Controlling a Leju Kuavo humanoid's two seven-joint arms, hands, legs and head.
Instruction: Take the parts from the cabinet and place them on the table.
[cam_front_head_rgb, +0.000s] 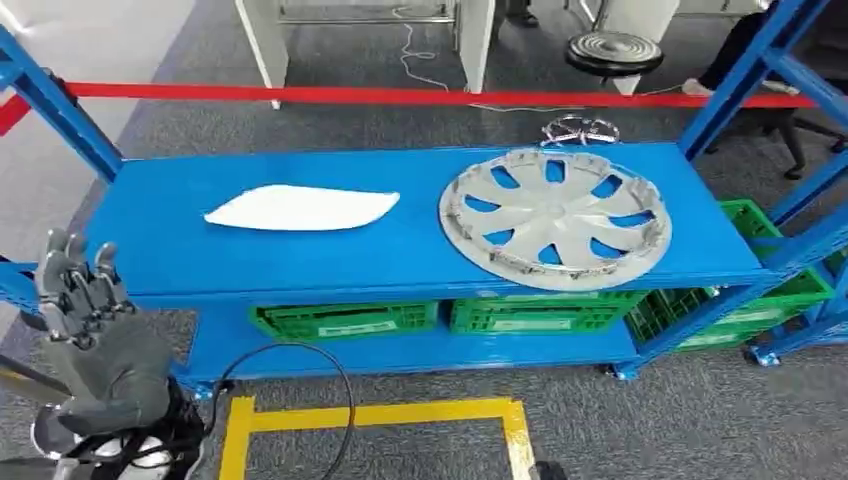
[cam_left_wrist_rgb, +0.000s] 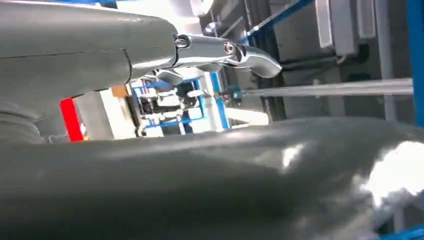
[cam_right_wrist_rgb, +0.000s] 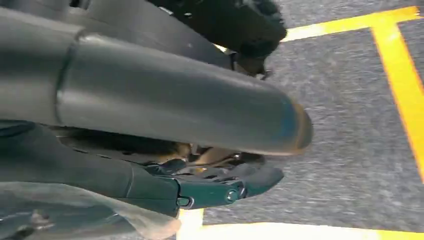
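On the top of the blue cabinet shelf (cam_front_head_rgb: 180, 260) lie two parts. A flat white panel (cam_front_head_rgb: 300, 208) sits left of centre, a silver wheel cover (cam_front_head_rgb: 555, 218) fills the right side, and a small chrome object (cam_front_head_rgb: 579, 131) rests on the floor beyond the back edge. My left hand (cam_front_head_rgb: 85, 300) is raised at the lower left, in front of the shelf's left corner, fingers pointing up and apart, holding nothing. The left wrist view shows that hand (cam_left_wrist_rgb: 100, 65) close up with nothing in it. My right hand (cam_right_wrist_rgb: 165, 115) hangs over the grey floor, fingers loose and bare.
Green crates (cam_front_head_rgb: 345, 320) (cam_front_head_rgb: 540, 315) stand on the lower shelf, another (cam_front_head_rgb: 750, 290) sits beside the right upright. A red barrier tape (cam_front_head_rgb: 400, 96) runs behind the cabinet. Yellow floor tape (cam_front_head_rgb: 380, 415) marks a square in front, and a black cable (cam_front_head_rgb: 300, 350) loops near my left arm.
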